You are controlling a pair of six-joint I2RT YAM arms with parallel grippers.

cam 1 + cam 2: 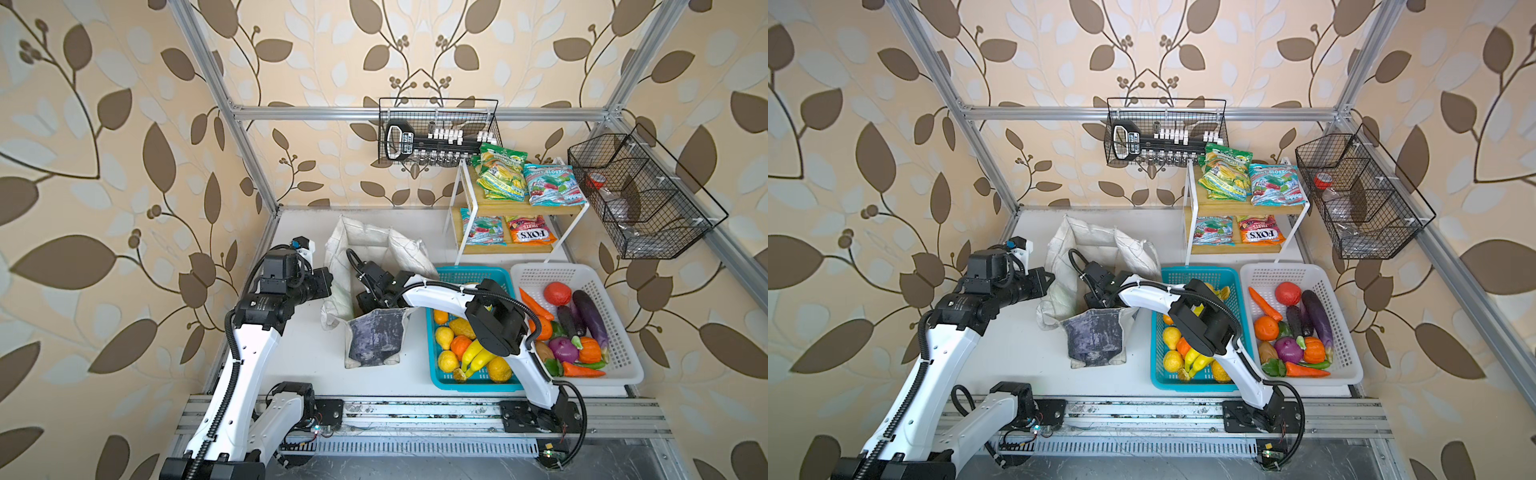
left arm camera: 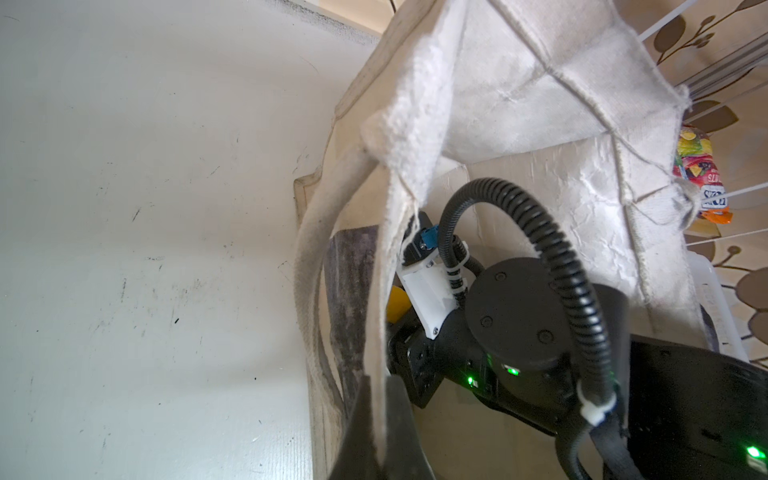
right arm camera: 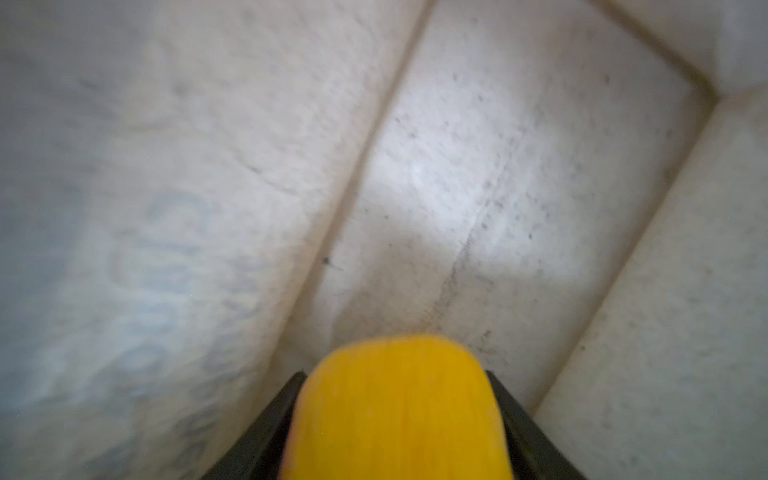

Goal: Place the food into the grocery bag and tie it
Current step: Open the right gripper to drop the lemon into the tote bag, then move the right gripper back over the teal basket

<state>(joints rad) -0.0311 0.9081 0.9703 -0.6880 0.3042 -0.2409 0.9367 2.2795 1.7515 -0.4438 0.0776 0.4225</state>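
Observation:
The grocery bag stands open mid-table, its dark grey panel facing the front. My left gripper is shut on the cloth rim at the bag's left side. My right gripper is down inside the bag, its fingertips hidden in both top views. A yellow piece of food fills the gap between its fingers and is streaked with blur; whether the fingers press on it cannot be made out. More food, a banana bunch among it, lies in the turquoise basket.
A white basket of toy vegetables sits right of the turquoise one. Snack packets lie on a two-tier shelf at the back right. Black wire baskets hang on the frame. The right arm spans the turquoise basket.

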